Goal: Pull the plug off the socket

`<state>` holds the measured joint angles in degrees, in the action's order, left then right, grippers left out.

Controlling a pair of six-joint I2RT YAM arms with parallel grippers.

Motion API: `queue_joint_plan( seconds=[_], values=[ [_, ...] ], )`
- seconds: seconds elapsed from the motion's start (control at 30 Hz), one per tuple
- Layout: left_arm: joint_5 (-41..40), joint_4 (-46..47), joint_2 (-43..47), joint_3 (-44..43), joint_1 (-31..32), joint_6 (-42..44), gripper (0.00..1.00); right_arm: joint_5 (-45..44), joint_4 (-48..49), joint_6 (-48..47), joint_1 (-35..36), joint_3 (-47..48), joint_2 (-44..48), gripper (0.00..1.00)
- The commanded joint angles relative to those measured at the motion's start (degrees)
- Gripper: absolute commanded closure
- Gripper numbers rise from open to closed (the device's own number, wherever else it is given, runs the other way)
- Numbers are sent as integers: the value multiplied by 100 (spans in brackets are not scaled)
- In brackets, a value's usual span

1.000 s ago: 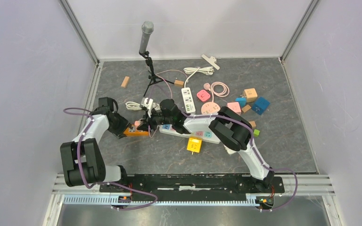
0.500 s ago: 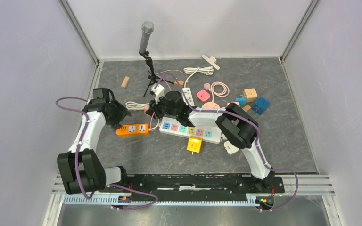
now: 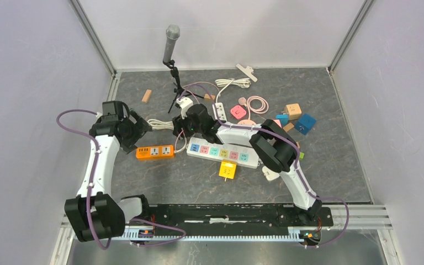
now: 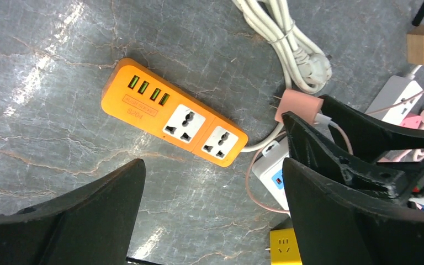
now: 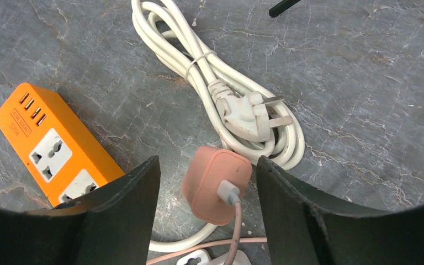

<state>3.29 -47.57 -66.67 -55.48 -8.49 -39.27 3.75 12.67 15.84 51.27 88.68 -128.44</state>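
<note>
Lighting was bright, even and diffuse from overhead, leaving only soft, faint shadows under the arms in the top view. In the left wrist view a white glare streaked the marbled table (image 4: 49, 61) toward ten o'clock, and the near black fingers (image 4: 359, 221) were slightly soft. Both wrist views were otherwise sharp, with mild wide-angle stretching at their edges.

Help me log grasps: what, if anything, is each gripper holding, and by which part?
The right gripper is open around the pink plug, not holding it. The left gripper is open, holding nothing.
</note>
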Motion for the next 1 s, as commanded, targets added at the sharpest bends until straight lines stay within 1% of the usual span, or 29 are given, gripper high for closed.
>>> queue_joint_plan(
  seconds=[0.0, 0.07, 0.2, 0.4, 0.53, 0.63, 0.77, 0.87, 0.97],
  values=[
    [-76, -258, 258, -446, 14, 294, 0, 236, 84, -50, -20, 233, 220, 27],
    [-57, -333, 277, -567, 15, 324, 0, 441, -68, -234, -20, 507, 244, 22],
    [-51, -495, 276, -788, 14, 441, 0, 465, -515, -408, -31, 1045, 297, 20],
    [-33, -526, 335, -991, 14, 597, 0, 370, -699, -416, -142, 1039, 664, 20],
    [138, -525, 321, -1167, 15, 815, 0, 81, -631, -641, -184, 440, 1366, 20],
    [363, -516, 309, -1331, 20, 973, 0, -336, -546, -866, -226, -386, 2231, 20],
    [811, -380, 336, -1517, 58, 1265, 0, -1392, -510, -1204, -389, -1709, 3622, 18],
    [1163, -197, 411, -1618, 144, 1397, 0, -2220, -975, -1398, -677, -2310, 4564, 16],
    [1397, -51, 472, -1710, 167, 1549, 0, -3126, -1823, -1532, -1047, -2545, 5353, 15]
  ],
)
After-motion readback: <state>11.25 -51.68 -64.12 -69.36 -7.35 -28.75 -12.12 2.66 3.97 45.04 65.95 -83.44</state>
